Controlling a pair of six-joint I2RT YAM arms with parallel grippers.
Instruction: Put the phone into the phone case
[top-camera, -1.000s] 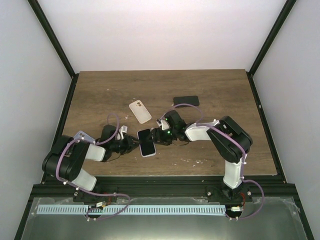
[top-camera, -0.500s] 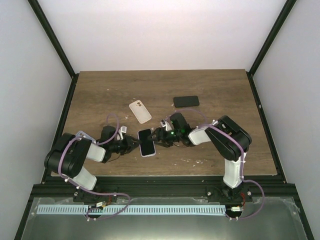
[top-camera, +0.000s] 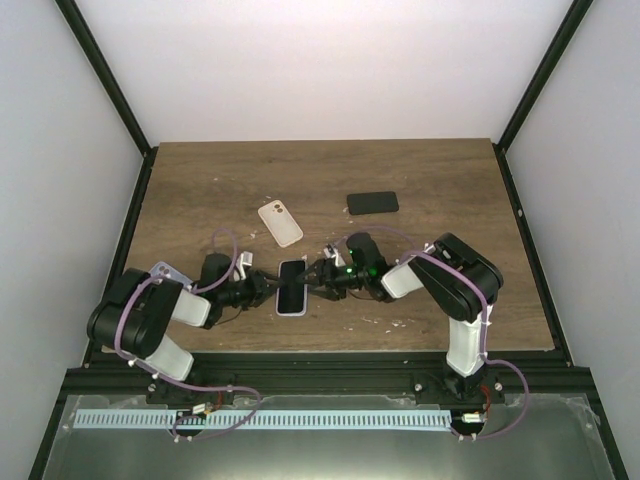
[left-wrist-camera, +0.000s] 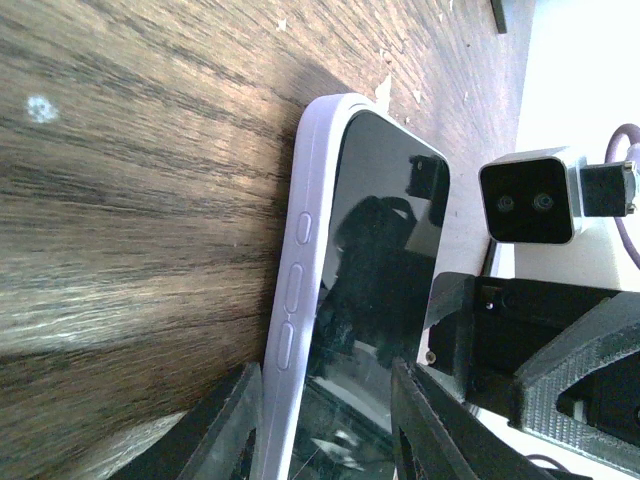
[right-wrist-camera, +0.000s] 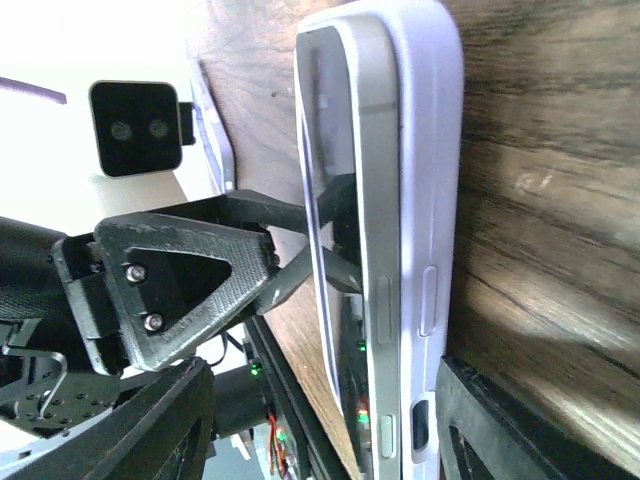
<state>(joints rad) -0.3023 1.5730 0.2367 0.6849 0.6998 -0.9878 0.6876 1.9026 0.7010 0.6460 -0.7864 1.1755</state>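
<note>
Our left gripper (top-camera: 263, 290), arm folded low, straddles the left edge of the phone (top-camera: 291, 286) lying at its 3 o'clock; we cannot tell whether the jaws pinch. The phone rests screen-up in the lilac phone case (left-wrist-camera: 300, 215), long axis 12 to 6, seemingly not fully seated. From 3 o'clock our right gripper (top-camera: 318, 283), equally near, brackets the opposite edge, jaws parted with slack.

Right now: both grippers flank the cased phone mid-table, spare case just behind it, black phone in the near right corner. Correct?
No. The black phone isn't in the near right corner; the top external view shows it farther back, right of the spare case. The rest holds: left gripper and right gripper flank the cased phone mid-table.
</note>
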